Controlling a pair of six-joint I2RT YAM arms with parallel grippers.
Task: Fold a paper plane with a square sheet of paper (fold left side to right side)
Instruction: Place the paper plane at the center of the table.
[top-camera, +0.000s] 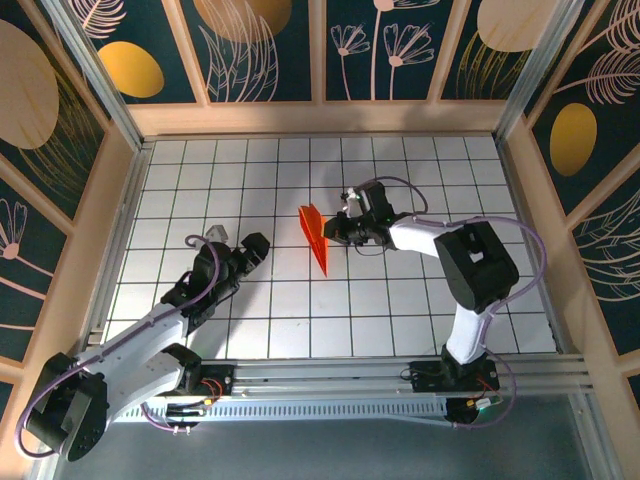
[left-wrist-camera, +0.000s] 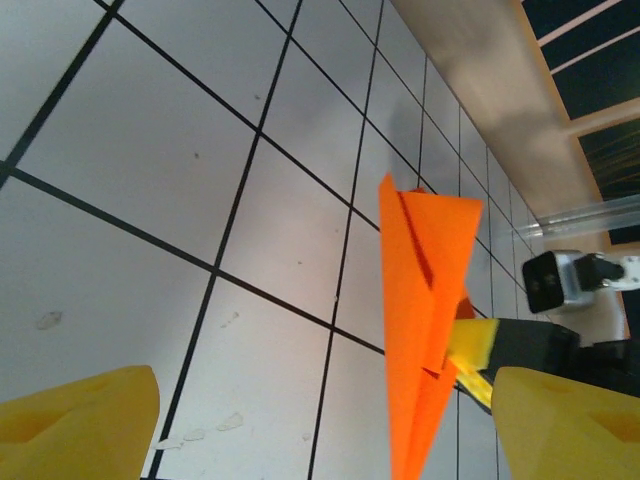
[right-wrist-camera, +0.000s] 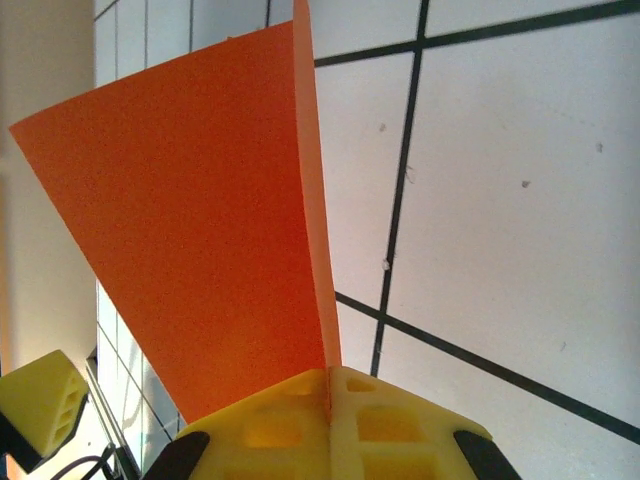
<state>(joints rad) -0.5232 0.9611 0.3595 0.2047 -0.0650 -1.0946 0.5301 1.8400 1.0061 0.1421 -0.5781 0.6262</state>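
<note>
the paper plane (top-camera: 316, 238) is held upright on edge near the middle of the white gridded table (top-camera: 400, 310). it is a narrow orange dart, with its sharp tip toward the table's near edge and its wider end toward the far edge. whether its lower edge touches the table cannot be told.

the right gripper (top-camera: 334, 228) sits just to the right of the plane and touches it, its jaws pressed together on the paper. from the right wrist camera, the yellow fingers (right-wrist-camera: 390, 420) meet with the thin orange sheet pinched in the seam between them. the plane's broad flank rises out of that pinch.

the left gripper (top-camera: 252, 248) lies to the left of the plane, apart from it, with bare table between. its two yellow fingertips (left-wrist-camera: 75, 425) are spread wide and grip nothing.

from the left wrist camera, the plane shows layered creases along its flank. one yellow finger of the right gripper pokes out from behind the plane, on its far side.
</note>
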